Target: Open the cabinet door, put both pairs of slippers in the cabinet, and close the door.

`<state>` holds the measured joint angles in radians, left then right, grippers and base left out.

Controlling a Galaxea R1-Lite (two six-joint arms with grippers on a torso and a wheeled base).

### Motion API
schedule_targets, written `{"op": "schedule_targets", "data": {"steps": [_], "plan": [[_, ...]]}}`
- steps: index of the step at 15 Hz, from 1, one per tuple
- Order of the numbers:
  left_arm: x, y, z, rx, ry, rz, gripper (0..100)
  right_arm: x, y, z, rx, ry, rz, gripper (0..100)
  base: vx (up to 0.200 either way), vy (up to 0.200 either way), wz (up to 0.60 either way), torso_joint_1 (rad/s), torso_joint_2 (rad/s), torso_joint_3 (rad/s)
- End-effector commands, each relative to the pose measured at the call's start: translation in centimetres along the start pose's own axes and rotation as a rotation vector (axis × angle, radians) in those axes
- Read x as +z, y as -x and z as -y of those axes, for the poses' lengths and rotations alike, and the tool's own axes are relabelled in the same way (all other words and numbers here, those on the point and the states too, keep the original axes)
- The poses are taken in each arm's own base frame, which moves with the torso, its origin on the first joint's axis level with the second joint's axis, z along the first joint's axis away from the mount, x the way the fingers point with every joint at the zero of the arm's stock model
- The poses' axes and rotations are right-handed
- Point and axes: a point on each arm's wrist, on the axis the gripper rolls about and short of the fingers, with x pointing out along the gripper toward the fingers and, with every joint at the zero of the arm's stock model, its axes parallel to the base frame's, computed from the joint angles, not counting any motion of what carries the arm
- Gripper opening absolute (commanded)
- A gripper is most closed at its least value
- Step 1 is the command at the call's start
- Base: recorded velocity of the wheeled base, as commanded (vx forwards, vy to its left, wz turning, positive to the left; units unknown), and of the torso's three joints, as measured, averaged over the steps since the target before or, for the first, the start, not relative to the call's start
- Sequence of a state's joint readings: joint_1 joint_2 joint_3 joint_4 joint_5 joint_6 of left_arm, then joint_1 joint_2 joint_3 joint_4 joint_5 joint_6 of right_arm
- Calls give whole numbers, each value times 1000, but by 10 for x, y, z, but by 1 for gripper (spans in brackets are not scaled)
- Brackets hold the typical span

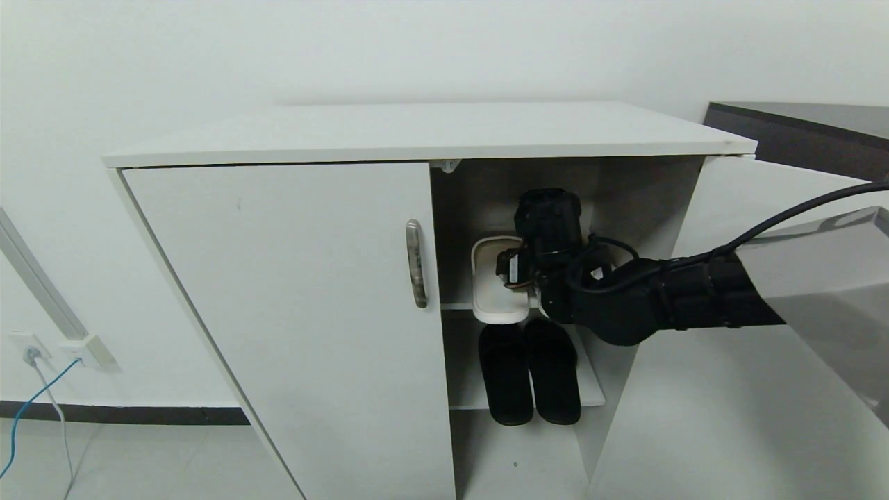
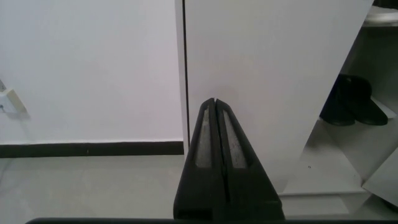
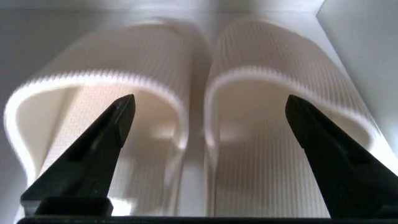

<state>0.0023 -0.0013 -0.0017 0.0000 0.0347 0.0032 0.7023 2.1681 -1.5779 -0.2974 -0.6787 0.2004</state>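
Observation:
The white cabinet (image 1: 292, 292) has its right door (image 1: 750, 229) swung open and its left door shut. A pair of black slippers (image 1: 529, 371) lies on the lower shelf, also visible as black slippers (image 2: 351, 102) from the left wrist. A pair of white slippers (image 1: 494, 285) rests on the upper shelf. My right gripper (image 3: 208, 112) reaches into the cabinet just above the white slippers (image 3: 186, 118), open, with one finger on each outer side of the pair. My left gripper (image 2: 214, 109) is shut on nothing, low in front of the shut left door (image 2: 261, 81).
A metal handle (image 1: 414, 264) runs down the left door's edge. A wall socket (image 1: 29, 347) with a blue cable (image 1: 35, 403) sits at the lower left. A dark surface (image 1: 799, 132) stands behind the cabinet at right. Bare floor (image 2: 93, 186) lies in front.

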Motion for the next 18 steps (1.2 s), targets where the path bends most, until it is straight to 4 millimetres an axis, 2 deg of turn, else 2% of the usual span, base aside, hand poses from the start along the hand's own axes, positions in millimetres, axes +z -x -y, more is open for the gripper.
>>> {"op": "schedule_targets", "data": {"steps": [1, 5, 7, 9, 12, 18], "plan": [[0, 0, 0, 1, 0, -1, 0, 13, 34, 7, 36, -14, 16, 100, 0, 0, 0, 0, 0, 0], [0, 0, 0, 1, 0, -1, 0, 7, 77, 15, 96, -12, 8, 100, 0, 0, 0, 0, 0, 0], [0, 0, 0, 1, 0, -1, 0, -5, 111, 25, 238, 1, -15, 100, 0, 0, 0, 0, 0, 0], [0, 0, 0, 0, 0, -1, 0, -15, 132, 32, 326, 7, -25, 100, 0, 0, 0, 0, 0, 0], [0, 0, 0, 0, 0, -1, 0, -27, 143, 45, 379, 0, -24, 100, 0, 0, 0, 0, 0, 0], [0, 0, 0, -3, 0, -1, 0, -34, 146, 48, 411, 3, -30, 100, -200, 0, 0, 5, 3, 4]]}}
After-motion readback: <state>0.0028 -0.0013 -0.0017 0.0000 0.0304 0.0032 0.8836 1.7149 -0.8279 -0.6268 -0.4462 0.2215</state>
